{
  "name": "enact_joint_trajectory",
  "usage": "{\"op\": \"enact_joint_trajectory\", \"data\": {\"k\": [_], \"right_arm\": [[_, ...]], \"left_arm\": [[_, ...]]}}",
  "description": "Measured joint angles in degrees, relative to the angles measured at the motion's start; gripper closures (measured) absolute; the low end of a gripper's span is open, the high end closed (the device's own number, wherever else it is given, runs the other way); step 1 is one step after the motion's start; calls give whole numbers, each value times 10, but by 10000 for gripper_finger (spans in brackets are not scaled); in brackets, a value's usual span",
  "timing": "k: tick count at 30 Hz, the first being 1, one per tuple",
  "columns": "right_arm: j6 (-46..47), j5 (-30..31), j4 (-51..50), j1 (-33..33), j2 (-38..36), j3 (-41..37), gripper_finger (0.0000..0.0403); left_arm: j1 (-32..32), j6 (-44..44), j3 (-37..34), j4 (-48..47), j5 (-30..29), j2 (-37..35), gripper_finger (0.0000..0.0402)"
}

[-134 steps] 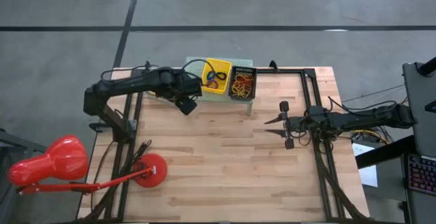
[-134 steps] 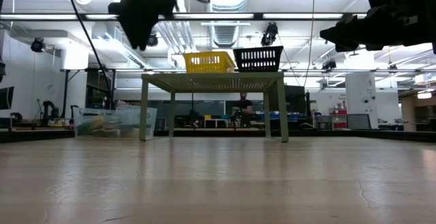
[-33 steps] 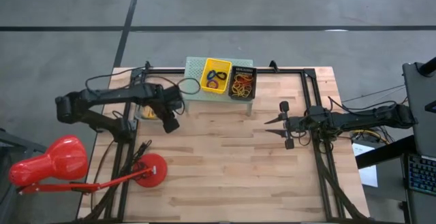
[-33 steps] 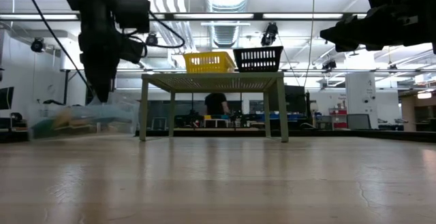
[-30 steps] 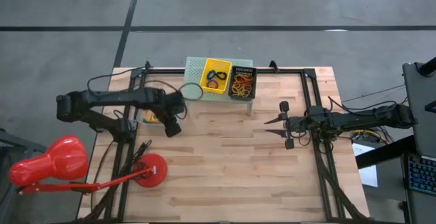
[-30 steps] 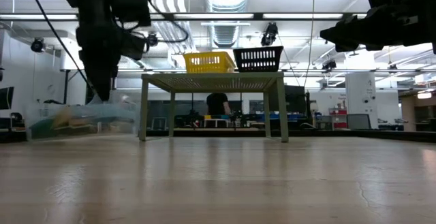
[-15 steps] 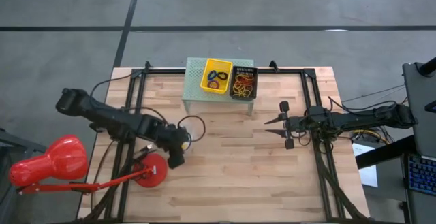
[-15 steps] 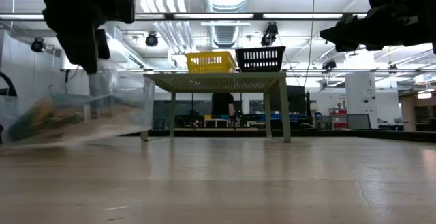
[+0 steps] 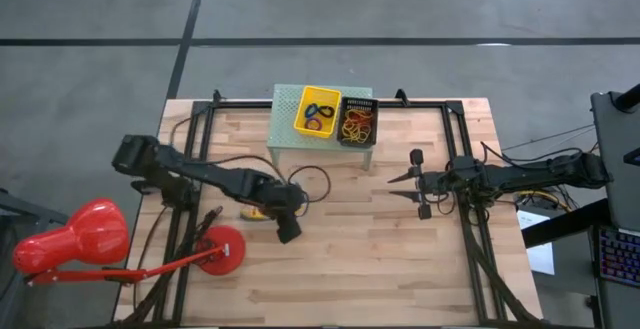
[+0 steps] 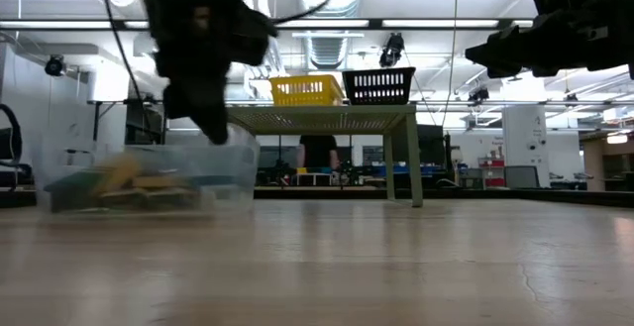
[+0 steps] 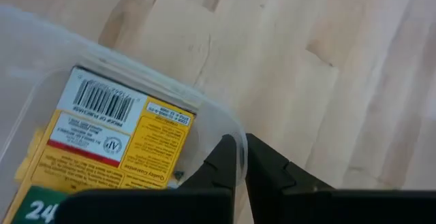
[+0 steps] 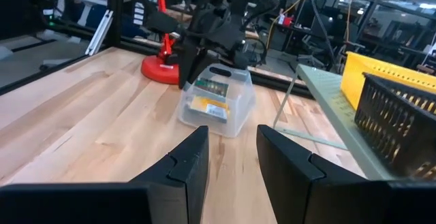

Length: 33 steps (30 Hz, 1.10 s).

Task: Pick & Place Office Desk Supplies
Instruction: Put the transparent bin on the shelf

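Left gripper (image 11: 240,157), jaws pinched on a clear bin's (image 12: 218,103) wall, positions it mid-table; release seems next, right gripper (image 12: 230,157) waiting apart.

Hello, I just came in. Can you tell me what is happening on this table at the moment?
The left gripper is shut on the rim of a clear plastic box that rests on the wooden table, near its middle. Inside the clear plastic box lie yellow printed boxes. The right gripper waits open above the table's right side, holding nothing. At the back, a mint-green stand carries a yellow basket and a black basket. A red desk lamp stands at the left.
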Motion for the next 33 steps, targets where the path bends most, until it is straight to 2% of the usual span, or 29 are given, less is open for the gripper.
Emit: {"op": "enact_joint_trajectory", "data": {"k": [7,12,18,27,33], "right_arm": [[0,0,0,0,2,0,282],[0,0,0,0,2,0,282],[0,0,1,0,2,0,282],[0,0,1,0,2,0,282],[0,0,1,0,2,0,282]], "left_arm": [[0,33,155,-119,3,116,382],[0,52,224,-155,-5,139,382],[1,63,239,-140,-13,139,382],[3,58,216,-138,-15,139,381],[4,49,216,-137,-27,136,343]]}}
